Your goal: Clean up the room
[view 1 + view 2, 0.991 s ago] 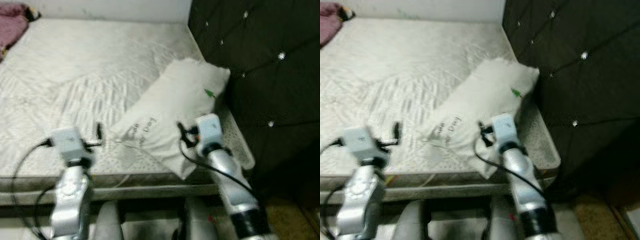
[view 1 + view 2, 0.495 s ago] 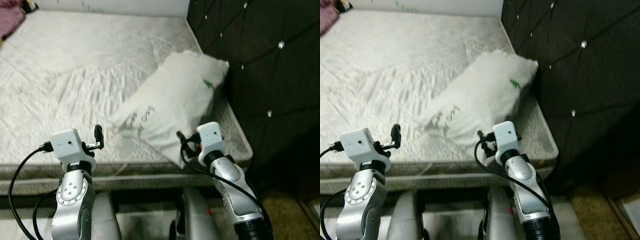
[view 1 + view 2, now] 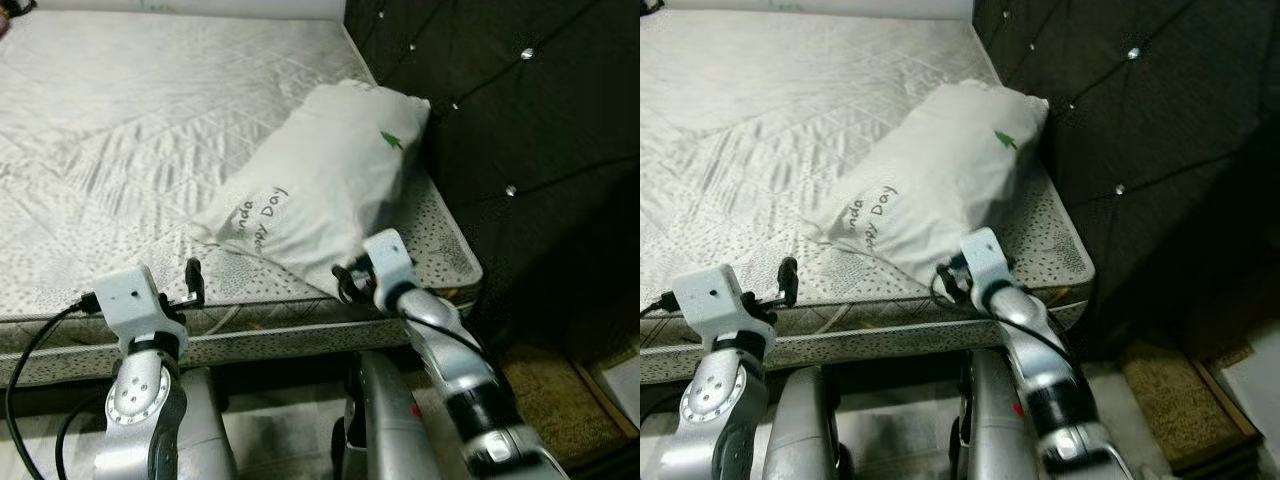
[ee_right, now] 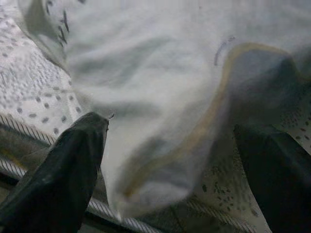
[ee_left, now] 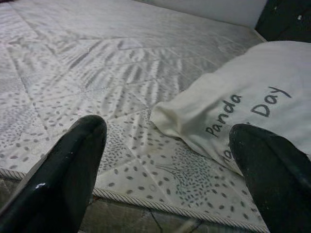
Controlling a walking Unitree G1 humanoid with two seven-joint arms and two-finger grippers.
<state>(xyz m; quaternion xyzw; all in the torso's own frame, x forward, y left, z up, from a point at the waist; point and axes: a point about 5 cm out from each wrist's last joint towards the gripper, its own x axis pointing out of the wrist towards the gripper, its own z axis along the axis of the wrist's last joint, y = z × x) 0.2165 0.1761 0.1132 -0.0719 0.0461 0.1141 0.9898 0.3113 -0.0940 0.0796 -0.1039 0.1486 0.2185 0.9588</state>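
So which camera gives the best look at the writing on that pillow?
The left wrist view: "Panda" and "Day" on the pillow read large and sharp. Both eye views show the whole pillow with smaller lettering. The right wrist view is too close, showing blurred fabric and a few letters.

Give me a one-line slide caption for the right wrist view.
Open right end effector at the mattress edge, its fingers straddling the near corner of the white pillow.

A pillow [image 3: 320, 190] lies aslant on the mattress [image 3: 120, 130] at its right front corner, its far end against the headboard [image 3: 520, 120] on the right, while the left hand [image 3: 193, 282] and right hand [image 3: 345, 283] sit at the mattress's front edge.
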